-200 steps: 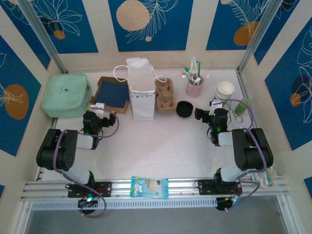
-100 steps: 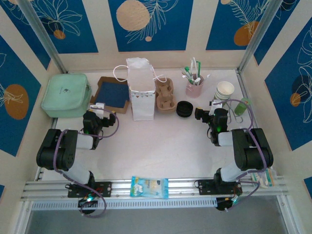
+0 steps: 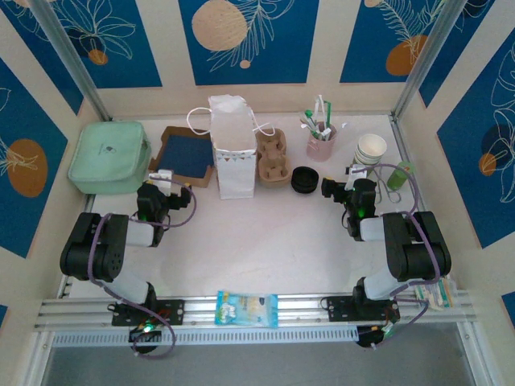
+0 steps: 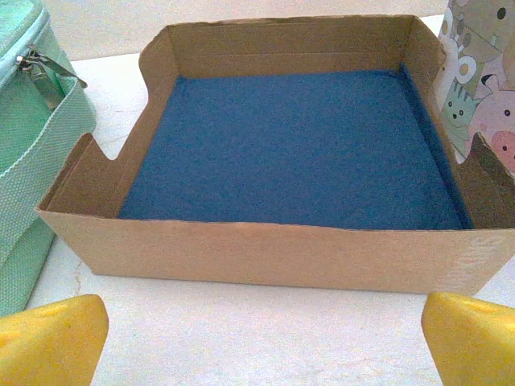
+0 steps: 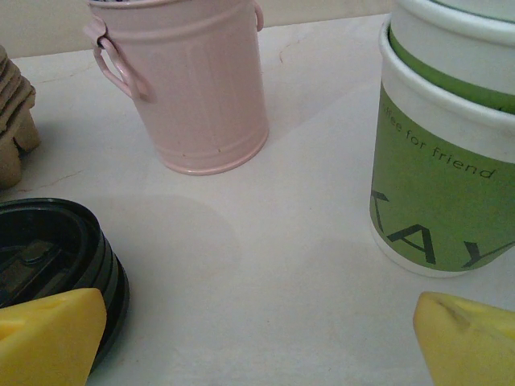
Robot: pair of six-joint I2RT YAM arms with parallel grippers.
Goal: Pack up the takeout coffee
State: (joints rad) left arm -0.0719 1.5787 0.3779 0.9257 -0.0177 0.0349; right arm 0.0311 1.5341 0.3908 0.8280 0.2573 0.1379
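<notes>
Two arms sit low at the near side of the counter (image 3: 265, 233), each reaching away from its base. The left fingers (image 3: 165, 183) face a shallow cardboard tray (image 4: 265, 253) lined in blue, with a mint-green zip bag (image 4: 32, 185) just beside its left wall and a white paper bag (image 4: 483, 88) printed with cartoon animals at its right corner. Their yellow tips (image 4: 52, 338) sit in the two bottom corners of the left wrist view, spread wide with only bare counter between them. The right fingers (image 3: 352, 178) are spread just as wide and hold nothing. Ahead of them and to the right stand the paper cups (image 5: 442, 161), nested, cream above and green below, upright on the counter with the top open. The black lids (image 5: 48, 257) lie in a short stack ahead and to the left, apart from the cups. A pink bucket (image 5: 193, 88) stands farther back between the two, and a pulp cup carrier (image 3: 272, 155) lies between the lids and the white paper bag.
</notes>
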